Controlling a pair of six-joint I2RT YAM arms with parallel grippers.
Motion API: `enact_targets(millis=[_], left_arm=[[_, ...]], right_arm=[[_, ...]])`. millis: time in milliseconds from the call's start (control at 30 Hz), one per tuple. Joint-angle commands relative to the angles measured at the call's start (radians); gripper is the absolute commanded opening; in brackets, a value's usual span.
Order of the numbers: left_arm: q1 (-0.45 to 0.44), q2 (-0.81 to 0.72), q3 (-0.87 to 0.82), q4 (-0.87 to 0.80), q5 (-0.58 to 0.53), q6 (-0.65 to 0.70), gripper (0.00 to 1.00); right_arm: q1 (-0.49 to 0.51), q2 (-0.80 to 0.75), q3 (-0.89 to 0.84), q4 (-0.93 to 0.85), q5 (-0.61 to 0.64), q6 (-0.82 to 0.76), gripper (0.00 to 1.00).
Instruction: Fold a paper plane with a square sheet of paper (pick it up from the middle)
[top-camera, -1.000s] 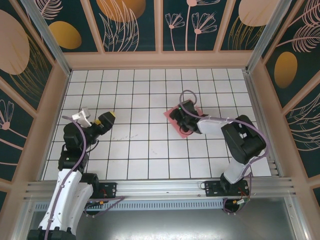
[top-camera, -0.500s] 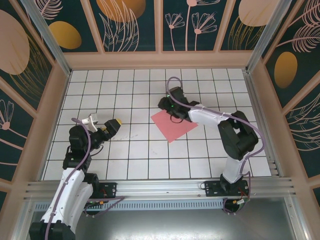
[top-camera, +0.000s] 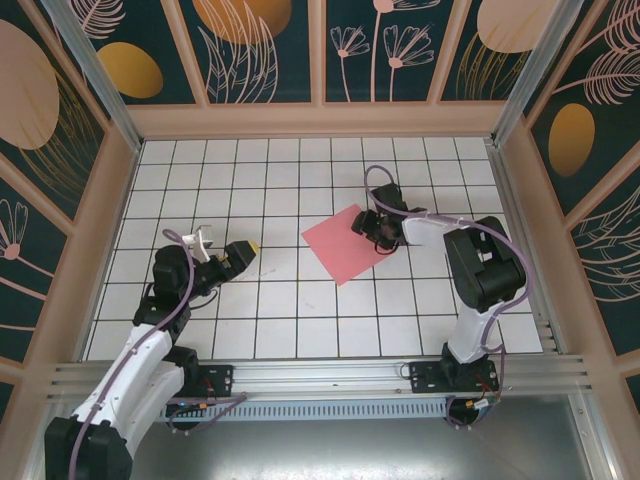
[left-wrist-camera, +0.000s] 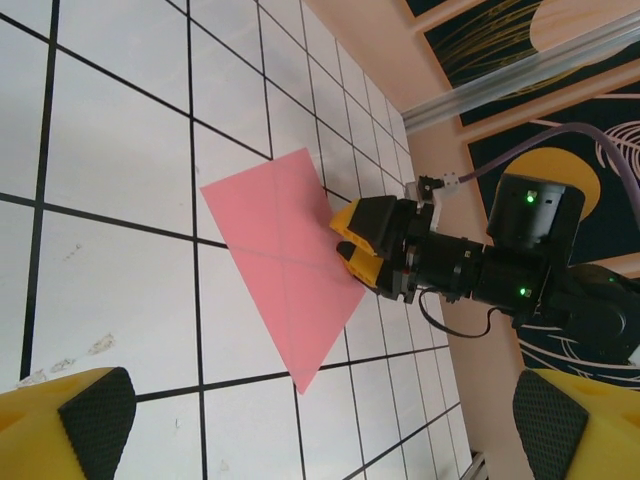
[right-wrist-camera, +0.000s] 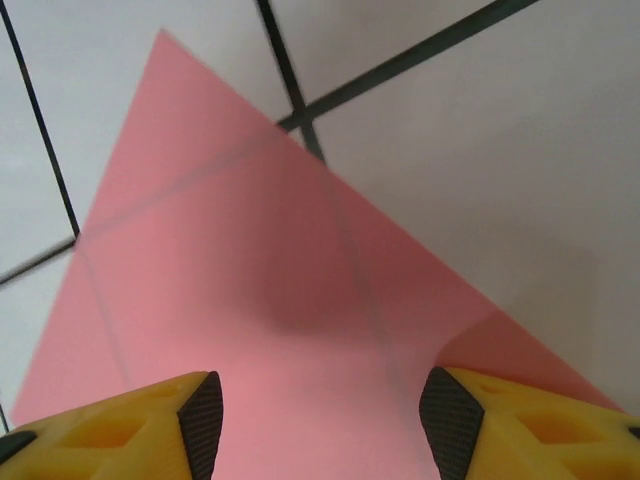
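The sheet lies flat and unfolded on the table, right of centre, turned cornerwise. The right gripper sits low over the sheet's right edge, jaws open, holding nothing. The left gripper waits well apart, jaws open. Risk: closing at the edge instead of the middle is likely to skid or crumple the thin paper.

Far-right edge of square sheet of paper hidden under right hand, fingers of left hand cropped at bottom
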Motion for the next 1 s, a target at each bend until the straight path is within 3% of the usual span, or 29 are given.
enact_targets(millis=[0,100,267,367,433,533,600,700,833,967], left_arm=[[-0.019,0.023,0.040,0.039,-0.033,0.010,0.99],[-0.028,0.033,0.046,0.034,-0.050,0.024,0.99],[-0.036,0.063,0.042,0.034,-0.055,0.031,0.99],[-0.037,0.071,0.052,0.002,-0.060,0.054,0.99],[-0.037,0.073,0.058,-0.020,-0.065,0.074,0.99],[-0.039,0.080,0.050,-0.017,-0.061,0.082,0.99],[-0.041,0.089,0.029,0.011,-0.048,0.072,0.99],[-0.046,0.099,0.009,0.044,-0.039,0.058,0.99],[-0.049,0.099,0.008,0.031,-0.043,0.068,0.99],[-0.048,0.091,0.038,-0.046,-0.078,0.135,0.99]], right_arm=[[0.045,-0.026,-0.128,-0.043,0.065,0.210,0.62],[0.120,-0.090,-0.250,0.037,0.100,0.442,0.63],[0.334,-0.141,-0.334,0.064,0.215,0.836,0.66],[0.415,-0.159,-0.286,-0.015,0.291,0.894,0.66],[0.438,-0.180,-0.228,-0.086,0.340,0.843,0.68],[0.430,-0.179,-0.115,-0.114,0.341,0.546,0.68],[0.424,-0.142,-0.038,-0.090,0.269,0.290,0.68],[0.401,-0.047,0.072,-0.097,0.138,0.074,0.63],[0.381,0.079,0.204,-0.133,0.055,-0.027,0.60],[0.344,0.161,0.263,-0.132,0.023,-0.005,0.60]])
